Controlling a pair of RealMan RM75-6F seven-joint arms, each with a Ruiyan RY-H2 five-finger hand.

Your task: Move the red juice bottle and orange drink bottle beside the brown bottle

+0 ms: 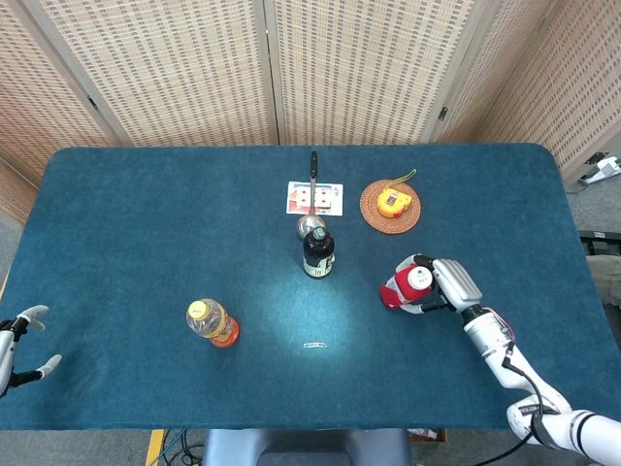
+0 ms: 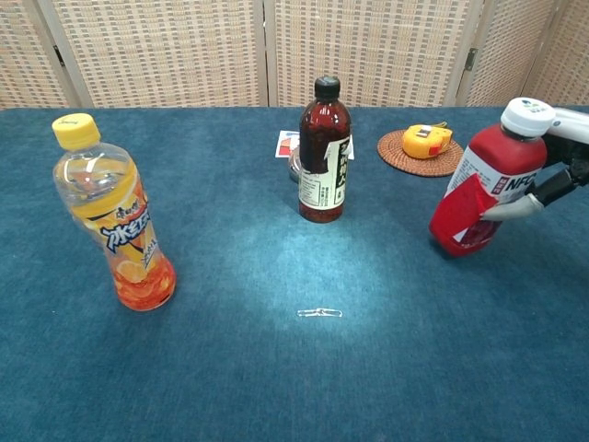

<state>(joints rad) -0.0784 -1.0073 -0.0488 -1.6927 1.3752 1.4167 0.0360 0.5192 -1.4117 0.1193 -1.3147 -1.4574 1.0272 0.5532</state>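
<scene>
Right hand (image 1: 448, 283) grips red plastic juice bottle, white cap (image 2: 483, 189), tilted, right of centre of blue table (image 1: 146, 223). Left hand (image 1: 17, 347) at front-left corner, fingers spread, holding nothing. Orange drink bottle, yellow cap (image 2: 115, 221) upright front-left. Brown glass bottle (image 2: 323, 166) upright at centre.

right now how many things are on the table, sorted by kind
bottles: 3 (red juice bottle, orange drink bottle, brown bottle)
woven coaster: 1
yellow tape measure: 1
card: 1
spoon: 1
paper clip: 1
total: 8
</scene>
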